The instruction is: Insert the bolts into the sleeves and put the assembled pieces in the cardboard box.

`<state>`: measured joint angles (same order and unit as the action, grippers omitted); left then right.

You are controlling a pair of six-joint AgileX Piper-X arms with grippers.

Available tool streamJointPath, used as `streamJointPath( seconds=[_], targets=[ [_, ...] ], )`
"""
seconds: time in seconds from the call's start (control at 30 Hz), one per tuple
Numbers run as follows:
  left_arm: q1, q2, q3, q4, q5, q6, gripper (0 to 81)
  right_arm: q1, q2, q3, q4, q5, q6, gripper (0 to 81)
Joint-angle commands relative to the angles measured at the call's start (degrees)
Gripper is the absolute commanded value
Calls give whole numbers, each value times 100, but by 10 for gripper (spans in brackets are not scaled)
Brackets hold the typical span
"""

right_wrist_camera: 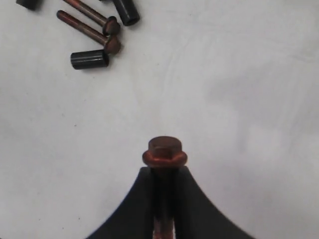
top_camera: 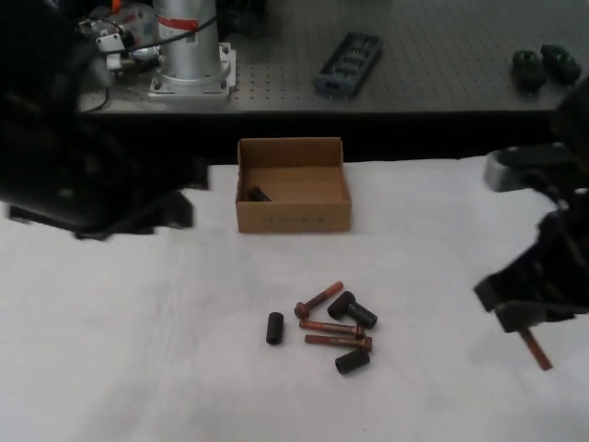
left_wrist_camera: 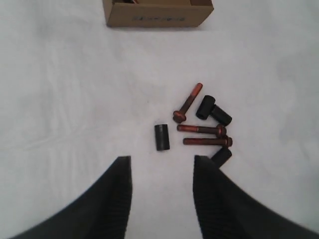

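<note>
Right gripper (right_wrist_camera: pixel 164 174) pinches a bolt (right_wrist_camera: pixel 164 153), head beyond its fingertips, lower right in the high view, well apart from the central pile (top_camera: pixel 331 328). Left gripper (left_wrist_camera: pixel 162 164) is spread, a sleeve (left_wrist_camera: pixel 161 137) before its gap; bolts lie close beside it.

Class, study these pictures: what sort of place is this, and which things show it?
Likely a robotics lab bench: a perforated metal table with a mounted metal column behind, and the right gripper holding a bolt over a white cloth with loose bolts and sleeves.
</note>
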<state>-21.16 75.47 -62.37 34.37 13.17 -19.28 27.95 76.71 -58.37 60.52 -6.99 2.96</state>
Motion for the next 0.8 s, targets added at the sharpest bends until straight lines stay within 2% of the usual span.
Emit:
streamJointPath(
  seconds=[0.0, 0.33, 0.57, 0.77],
  targets=[
    [-357, 754, -15, -578, -101, -683, 297, 6, -954, 332, 36, -44, -46, 29],
    [-918, 2448, -15, -861, 19, -1352, 297, 6, -2273, 438, 379, -44, -46, 29],
    [-1174, 2776, -25, -1364, -26, -1378, 297, 6, -2257, 450, 379, -69, -46, 29],
    [-1199, 2778, -25, -1766, -419, -1072, 297, 6, -2257, 625, 335, -176, -46, 29]
  ],
)
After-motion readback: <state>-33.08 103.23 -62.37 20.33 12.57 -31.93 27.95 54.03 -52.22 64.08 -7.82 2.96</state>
